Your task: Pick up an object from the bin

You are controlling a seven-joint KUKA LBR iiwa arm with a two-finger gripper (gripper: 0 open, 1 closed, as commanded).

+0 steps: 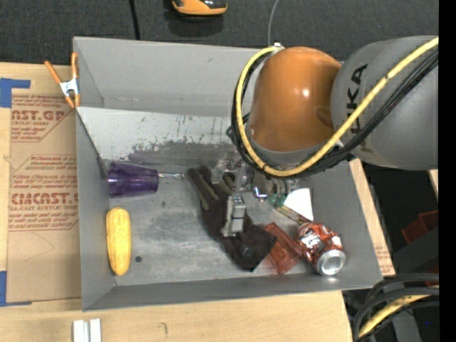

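Just above a dark, soft-looking lump (251,249) near a dented can (320,246): metal tool (235,216), grip state unclear.

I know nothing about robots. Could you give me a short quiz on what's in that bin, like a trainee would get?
1. Which thing lies under the gripper?
A) a dark floppy thing
B) a green ball
C) a blue box
2. True or false: the purple cup lies on its side.
3. Fill in: seen from this camera, the corn cob lies by the bin's ____ wall (left or right).

Key: 1 A; 2 true; 3 left.
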